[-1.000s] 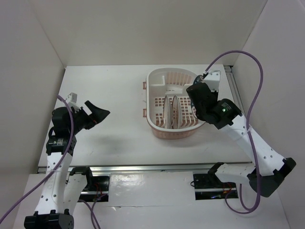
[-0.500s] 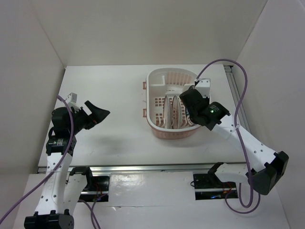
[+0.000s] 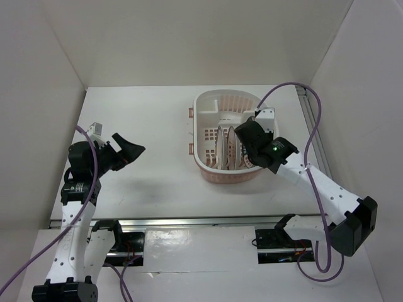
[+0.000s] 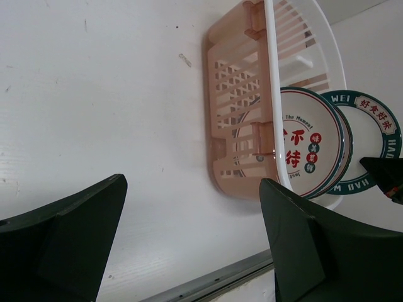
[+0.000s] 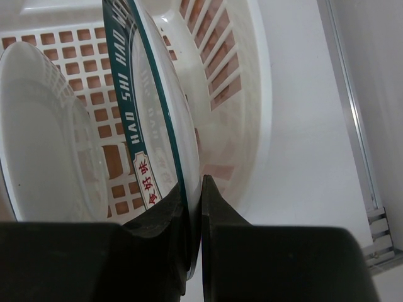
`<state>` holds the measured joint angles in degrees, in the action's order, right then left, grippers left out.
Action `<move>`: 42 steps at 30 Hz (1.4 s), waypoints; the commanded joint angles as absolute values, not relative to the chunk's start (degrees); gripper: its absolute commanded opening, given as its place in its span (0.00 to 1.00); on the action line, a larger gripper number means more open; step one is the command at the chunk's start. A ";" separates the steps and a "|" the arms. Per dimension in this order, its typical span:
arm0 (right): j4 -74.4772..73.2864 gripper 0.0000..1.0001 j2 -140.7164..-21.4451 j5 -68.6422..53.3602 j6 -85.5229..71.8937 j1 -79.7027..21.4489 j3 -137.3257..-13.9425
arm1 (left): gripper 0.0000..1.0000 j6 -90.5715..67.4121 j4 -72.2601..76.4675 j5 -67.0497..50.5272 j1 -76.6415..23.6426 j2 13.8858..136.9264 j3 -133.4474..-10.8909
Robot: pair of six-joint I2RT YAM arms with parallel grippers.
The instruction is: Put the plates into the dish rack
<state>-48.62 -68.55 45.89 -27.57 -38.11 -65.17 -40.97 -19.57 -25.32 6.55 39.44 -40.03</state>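
Note:
The pale pink dish rack [image 3: 208, 104] sits at the right of the table. Two plates [image 3: 220, 150] stand on edge in it side by side. My right gripper [image 3: 247, 139] is inside the rack, shut on the rim of the dark-blue-rimmed plate [image 5: 141, 107], which it holds upright beside a white plate back [image 5: 50, 145]. The left wrist view shows the rack [image 4: 242, 107], the red-green motif plate [image 4: 308, 141] and the blue-rimmed plate [image 4: 371, 135]. I cannot make out the orange-striped plate. My left gripper [image 3: 130, 151] is open and empty over bare table, far left of the rack.
White walls enclose the table on three sides. A metal rail [image 3: 201, 221] runs along the near edge, another [image 3: 310, 126] along the right side close to the rack. The right arm's purple cable [image 3: 308, 135] loops over that side.
My right gripper has moved left and down into the rack with the blue-rimmed plate, closer to the two standing plates. The left arm has not moved.

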 commanded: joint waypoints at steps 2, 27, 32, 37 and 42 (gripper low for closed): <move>-44.74 0.00 -68.64 47.72 -29.18 -38.14 -64.42 | 1.00 -39.55 -19.25 -25.22 6.50 38.67 -40.69; -44.21 0.02 -69.17 48.78 -30.84 -39.73 -59.33 | 1.00 -39.55 -19.78 -24.17 6.50 38.14 -41.22; -44.21 0.09 -68.65 48.78 -31.38 -40.78 -58.80 | 1.00 -39.55 -19.78 -24.17 6.50 38.67 -41.22; -44.74 0.24 -68.12 48.78 -31.38 -41.31 -58.80 | 1.00 -39.55 -19.78 -24.17 6.50 39.19 -41.22; -44.74 0.44 -68.12 48.78 -30.77 -41.31 -59.94 | 1.00 -39.55 -19.78 -24.17 6.50 39.20 -41.22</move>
<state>-45.23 -69.34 46.72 -30.59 -40.84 -59.05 -40.56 -21.02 -24.23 6.55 39.33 -40.03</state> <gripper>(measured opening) 0.424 0.999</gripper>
